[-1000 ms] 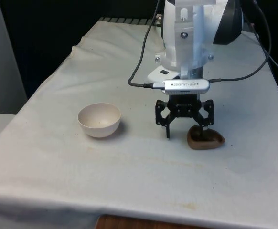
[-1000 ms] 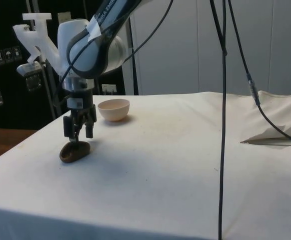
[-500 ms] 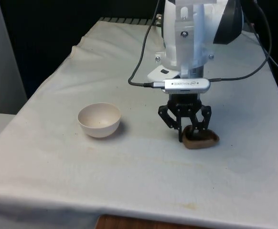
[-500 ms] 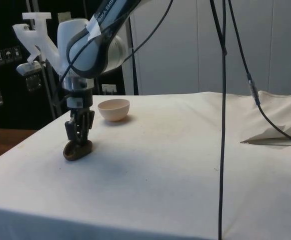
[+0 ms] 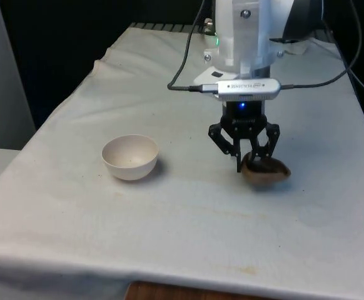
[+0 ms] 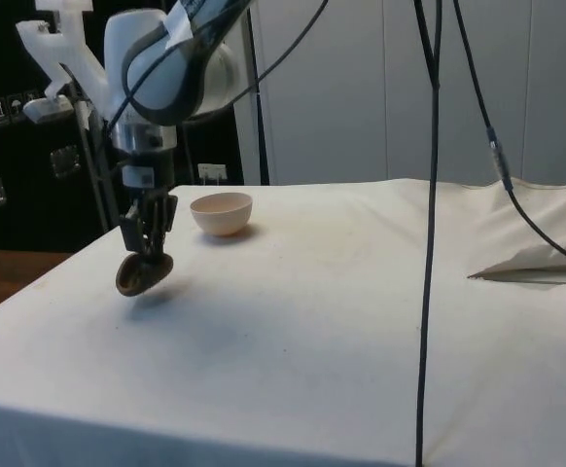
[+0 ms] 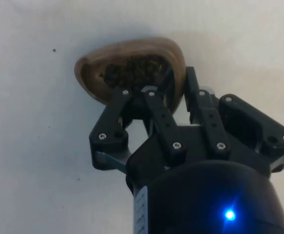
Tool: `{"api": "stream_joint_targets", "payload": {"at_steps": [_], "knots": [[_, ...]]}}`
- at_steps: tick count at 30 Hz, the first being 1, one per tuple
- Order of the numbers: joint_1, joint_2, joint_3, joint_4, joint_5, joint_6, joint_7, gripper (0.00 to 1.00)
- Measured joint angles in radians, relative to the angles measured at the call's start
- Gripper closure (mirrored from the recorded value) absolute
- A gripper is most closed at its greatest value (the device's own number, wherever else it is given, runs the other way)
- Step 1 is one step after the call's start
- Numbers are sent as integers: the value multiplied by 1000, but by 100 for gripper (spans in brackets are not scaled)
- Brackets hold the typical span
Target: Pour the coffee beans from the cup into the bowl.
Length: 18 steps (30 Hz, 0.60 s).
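Since the earlier frame I have raised the brown cup (image 5: 266,169) of coffee beans (image 7: 132,70) just off the desk (image 5: 188,219), my fingers (image 5: 249,164) clamped on its rim; next, I judge, a level carry to the bowl (image 5: 130,157) at the front view's left.

I am working in what is looking like a lab: a table (image 5: 169,231) draped in white cloth, black curtains (image 5: 63,37) hanging behind, cables (image 6: 429,243) dangling across, dark cabinets (image 6: 20,175) standing beside.
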Motion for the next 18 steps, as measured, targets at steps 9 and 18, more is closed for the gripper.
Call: {"api": "stream_joint_targets", "payload": {"at_steps": [9, 18], "knots": [[0, -27, 0, -2, -1, -19, 0, 98], [0, -64, -7, -2, -1, -62, 0, 98]]}}
